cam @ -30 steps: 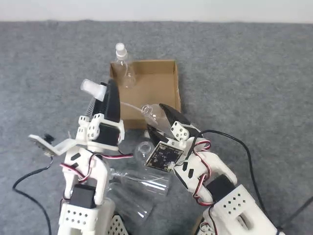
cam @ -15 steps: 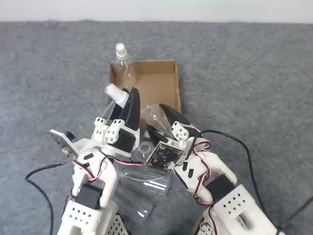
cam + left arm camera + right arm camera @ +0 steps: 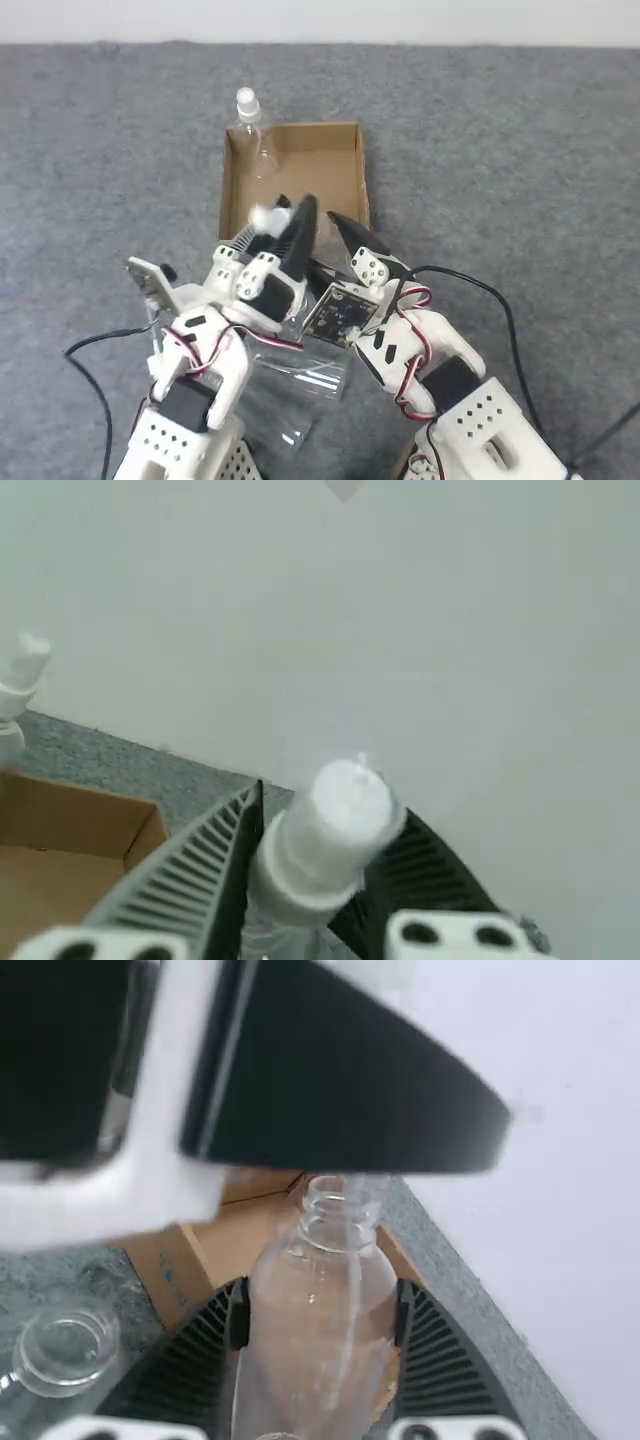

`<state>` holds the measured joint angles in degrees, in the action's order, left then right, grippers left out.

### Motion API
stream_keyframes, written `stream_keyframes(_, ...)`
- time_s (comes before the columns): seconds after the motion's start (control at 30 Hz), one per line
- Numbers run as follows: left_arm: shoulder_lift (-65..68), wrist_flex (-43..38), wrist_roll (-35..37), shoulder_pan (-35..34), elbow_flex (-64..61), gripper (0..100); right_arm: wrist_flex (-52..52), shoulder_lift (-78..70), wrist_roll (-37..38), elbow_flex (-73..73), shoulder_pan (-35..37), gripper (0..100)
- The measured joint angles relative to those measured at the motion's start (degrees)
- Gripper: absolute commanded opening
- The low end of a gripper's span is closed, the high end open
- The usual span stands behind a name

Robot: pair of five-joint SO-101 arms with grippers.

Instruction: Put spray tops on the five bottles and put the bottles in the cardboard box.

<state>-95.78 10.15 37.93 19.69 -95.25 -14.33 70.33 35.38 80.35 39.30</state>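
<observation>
I read the left gripper as opening around a white spray top, one ribbed finger on each side of the cap, held above the near edge of the cardboard box. Behind it, a capped bottle stands upright at the box's far left corner; I cannot tell whether it is inside the wall. Clear uncapped bottles lie on the grey carpet between the two arm bases. Just beside the left gripper, the right gripper clamps an open bottle by its body, neck pointing toward the box, directly under the left gripper. A thin tube shows inside this bottle.
</observation>
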Motion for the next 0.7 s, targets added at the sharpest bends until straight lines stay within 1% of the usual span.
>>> stream_keyframes(0.37, 0.00, 0.62, 0.18, 0.09, 0.00, 16, 0.00, 0.00, -0.26, 0.00, 0.09, 5.4)
stream_keyframes(0.47, 0.09, 3.96, 0.97, 0.09, 0.44, 17, 0.00, 0.00, -0.26, 0.00, 0.09, 5.4)
stream_keyframes(0.6, 0.09, 9.85, 1.32, 0.09, 4.31, 17, 0.00, 0.00, -0.26, 0.00, 0.09, 5.4)
stream_keyframes(0.7, 0.09, 12.40, 3.25, 0.09, 6.33, 17, 0.00, 0.00, -0.26, 0.00, 0.09, 5.4)
